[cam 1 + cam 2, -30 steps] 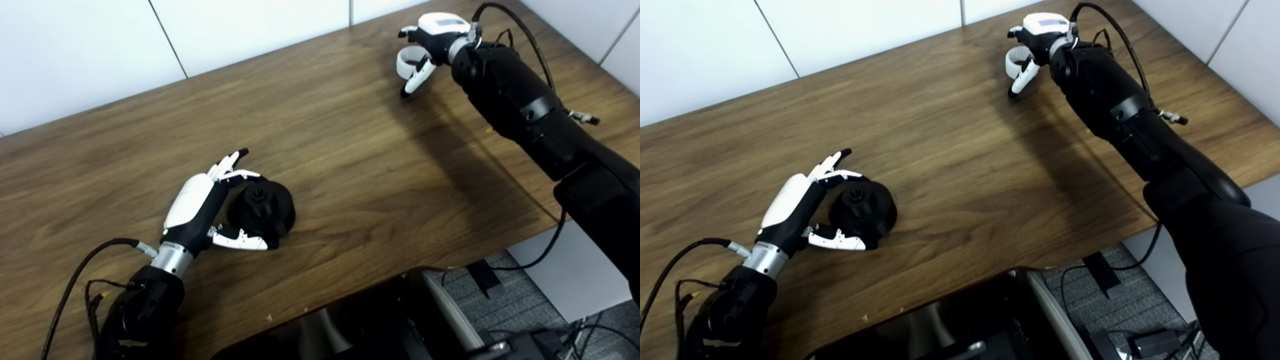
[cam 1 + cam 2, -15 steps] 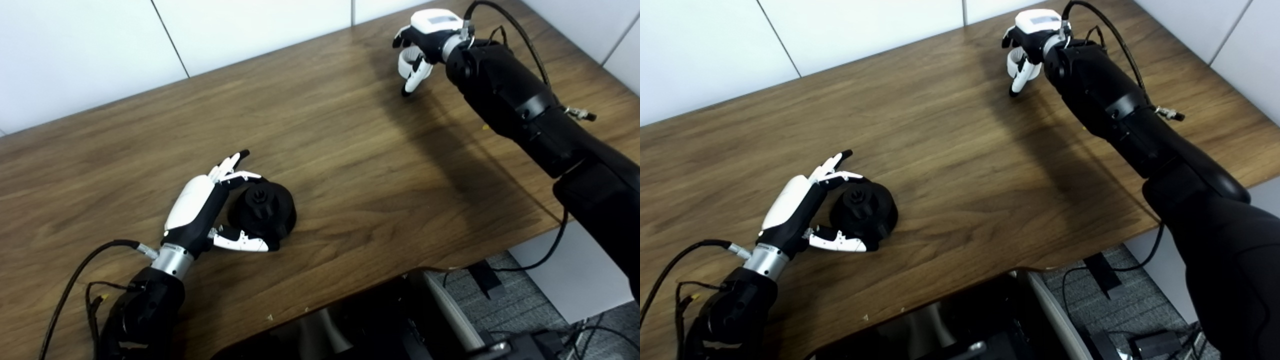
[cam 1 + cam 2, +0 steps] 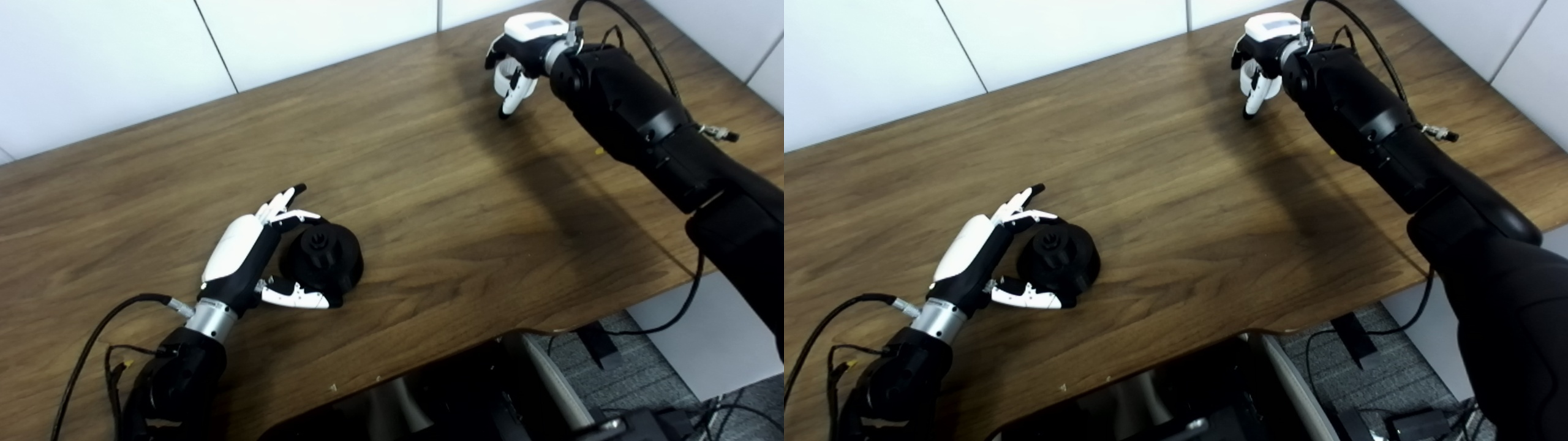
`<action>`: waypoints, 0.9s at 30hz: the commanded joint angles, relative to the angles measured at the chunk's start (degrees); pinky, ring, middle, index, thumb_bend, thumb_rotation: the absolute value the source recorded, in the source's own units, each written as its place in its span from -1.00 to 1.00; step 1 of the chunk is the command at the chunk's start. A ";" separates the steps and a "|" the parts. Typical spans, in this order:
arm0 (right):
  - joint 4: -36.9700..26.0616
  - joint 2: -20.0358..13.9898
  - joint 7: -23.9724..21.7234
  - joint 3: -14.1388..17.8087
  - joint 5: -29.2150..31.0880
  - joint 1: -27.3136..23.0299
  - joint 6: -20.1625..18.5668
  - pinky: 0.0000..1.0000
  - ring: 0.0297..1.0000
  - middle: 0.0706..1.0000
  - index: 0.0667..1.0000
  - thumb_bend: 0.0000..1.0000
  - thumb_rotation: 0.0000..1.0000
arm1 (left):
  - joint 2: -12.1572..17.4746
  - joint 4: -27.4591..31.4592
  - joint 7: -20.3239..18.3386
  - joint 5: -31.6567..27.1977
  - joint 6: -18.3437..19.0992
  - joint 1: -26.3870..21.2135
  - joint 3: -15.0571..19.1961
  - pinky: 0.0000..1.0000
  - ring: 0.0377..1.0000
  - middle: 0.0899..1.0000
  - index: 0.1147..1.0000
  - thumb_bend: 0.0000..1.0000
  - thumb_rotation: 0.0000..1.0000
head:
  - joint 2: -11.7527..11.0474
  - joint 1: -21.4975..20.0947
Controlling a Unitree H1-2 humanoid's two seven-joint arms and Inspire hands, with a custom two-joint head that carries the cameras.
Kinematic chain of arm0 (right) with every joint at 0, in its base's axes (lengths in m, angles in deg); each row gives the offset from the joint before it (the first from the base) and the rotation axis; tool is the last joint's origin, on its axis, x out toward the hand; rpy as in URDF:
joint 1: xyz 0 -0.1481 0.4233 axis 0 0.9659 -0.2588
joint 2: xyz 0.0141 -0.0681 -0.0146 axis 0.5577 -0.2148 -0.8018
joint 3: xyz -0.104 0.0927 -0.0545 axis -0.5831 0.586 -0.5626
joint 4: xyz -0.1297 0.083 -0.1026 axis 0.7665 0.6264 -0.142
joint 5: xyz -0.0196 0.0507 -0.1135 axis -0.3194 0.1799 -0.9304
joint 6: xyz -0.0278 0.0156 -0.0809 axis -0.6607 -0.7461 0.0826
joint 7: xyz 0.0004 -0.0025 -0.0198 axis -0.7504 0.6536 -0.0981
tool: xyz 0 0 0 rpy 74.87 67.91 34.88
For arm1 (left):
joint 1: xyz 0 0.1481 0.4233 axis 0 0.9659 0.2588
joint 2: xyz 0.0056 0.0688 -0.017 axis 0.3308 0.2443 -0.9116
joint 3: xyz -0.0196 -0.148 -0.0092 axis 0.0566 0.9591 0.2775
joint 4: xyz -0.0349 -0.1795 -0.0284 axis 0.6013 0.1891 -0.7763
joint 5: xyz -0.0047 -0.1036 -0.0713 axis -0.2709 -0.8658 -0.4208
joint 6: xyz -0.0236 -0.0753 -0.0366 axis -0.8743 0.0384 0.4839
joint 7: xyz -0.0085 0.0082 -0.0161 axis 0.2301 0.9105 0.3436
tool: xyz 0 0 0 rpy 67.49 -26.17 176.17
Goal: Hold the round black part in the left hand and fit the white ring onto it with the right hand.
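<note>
At one o'clock, the right hand (image 3: 514, 67) curls around the white ring (image 3: 503, 78); carry it level toward the black part (image 3: 321, 257), cupped loosely by the left hand (image 3: 257, 257) at seven o'clock.

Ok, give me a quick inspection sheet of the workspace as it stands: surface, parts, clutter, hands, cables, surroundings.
Surface: wooden table, a few small specks.
Job's things: round black part resting on the table; white ring inside the right hand's fingers, far corner.
Clutter: nothing seen.
Hands: left hand cupped open around the black part, not lifting it; right hand shut on the ring.
Cables: black cable at the left forearm; black cable over the right arm.
Surroundings: white wall panels; grey floor below.
</note>
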 commanded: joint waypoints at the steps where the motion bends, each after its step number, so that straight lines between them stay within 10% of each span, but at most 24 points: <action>1: -0.01 -2.71 -0.78 -0.05 -2.12 -1.18 -1.51 1.00 0.76 0.75 0.49 0.51 -0.76 | 0.51 1.28 0.26 -0.01 -0.14 -0.91 0.44 1.00 1.00 1.00 0.18 1.00 -0.38 | 0.04 -0.02; 27: 1.34 -5.31 -4.59 -0.73 -3.17 -1.55 -4.29 0.87 0.78 0.83 0.67 0.59 -0.65 | 0.72 1.49 -0.43 -0.39 -0.03 -1.19 0.73 1.00 1.00 1.00 0.18 1.00 -0.37 | 0.47 -0.15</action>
